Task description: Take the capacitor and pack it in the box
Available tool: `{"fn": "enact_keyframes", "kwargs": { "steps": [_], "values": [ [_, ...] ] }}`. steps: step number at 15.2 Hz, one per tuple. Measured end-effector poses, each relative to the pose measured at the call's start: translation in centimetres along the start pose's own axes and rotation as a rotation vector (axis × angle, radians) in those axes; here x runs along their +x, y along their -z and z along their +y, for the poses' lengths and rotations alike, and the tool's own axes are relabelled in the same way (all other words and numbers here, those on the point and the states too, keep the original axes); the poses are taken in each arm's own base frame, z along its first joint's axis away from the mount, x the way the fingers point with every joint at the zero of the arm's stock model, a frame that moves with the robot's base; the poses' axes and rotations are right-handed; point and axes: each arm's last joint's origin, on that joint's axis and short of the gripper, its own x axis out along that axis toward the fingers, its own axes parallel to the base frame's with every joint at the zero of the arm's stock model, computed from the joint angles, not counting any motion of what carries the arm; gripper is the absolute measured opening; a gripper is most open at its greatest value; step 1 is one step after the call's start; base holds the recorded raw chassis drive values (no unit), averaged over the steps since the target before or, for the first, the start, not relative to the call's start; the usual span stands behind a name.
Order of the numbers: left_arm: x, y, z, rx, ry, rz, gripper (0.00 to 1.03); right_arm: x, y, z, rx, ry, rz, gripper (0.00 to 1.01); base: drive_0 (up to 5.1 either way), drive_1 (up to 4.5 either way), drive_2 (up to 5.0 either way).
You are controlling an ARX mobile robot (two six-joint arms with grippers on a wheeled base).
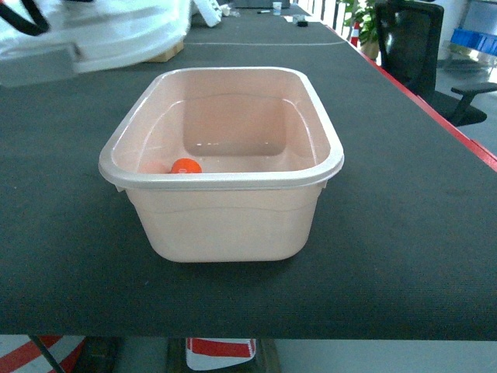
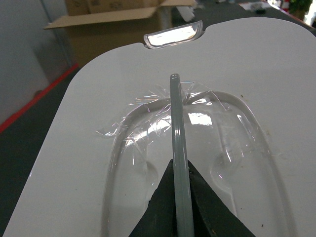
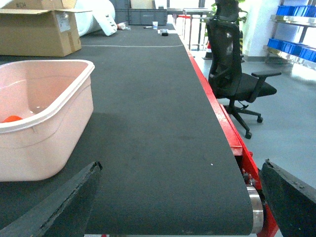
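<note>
Closing the box (image 1: 221, 180) comes next, I judge, since the capacitor (image 1: 185, 165) already sits inside at its near-left corner. With its jaws pinched on the lid's thin handle (image 2: 177, 148), the left gripper (image 2: 183, 207) holds the white lid (image 2: 98, 148) at far left; centre it level over the rim. Standing right of the box, the right gripper (image 3: 180, 197) gapes wide, empty.

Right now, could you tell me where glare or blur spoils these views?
Head view: the lid at top left is blurred and overexposed, while the box and capacitor are sharp. Left wrist view: glare on the lid's latch and clear handle recess. Right wrist view: evenly lit, only the near fingers soft.
</note>
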Motion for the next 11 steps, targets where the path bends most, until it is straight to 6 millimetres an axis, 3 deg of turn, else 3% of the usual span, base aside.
{"fn": "enact_keyframes", "kwargs": {
  "steps": [2, 6, 11],
  "values": [
    [-2.1, 0.0, -4.6, 0.055, 0.063, 0.023, 0.02, 0.0, 0.0, 0.0, 0.0, 0.0, 0.0, 0.98, 0.0, 0.0, 0.0],
    [-4.3, 0.5, -10.8, 0.135, 0.113, 0.06, 0.02, 0.0, 0.0, 0.0, 0.0, 0.0, 0.0, 0.98, 0.0, 0.0, 0.0],
    [-4.1, 2.1, -13.2, 0.193, 0.064, 0.137, 0.02, 0.0, 0.0, 0.0, 0.0, 0.0, 0.0, 0.98, 0.0, 0.0, 0.0]
  ]
}}
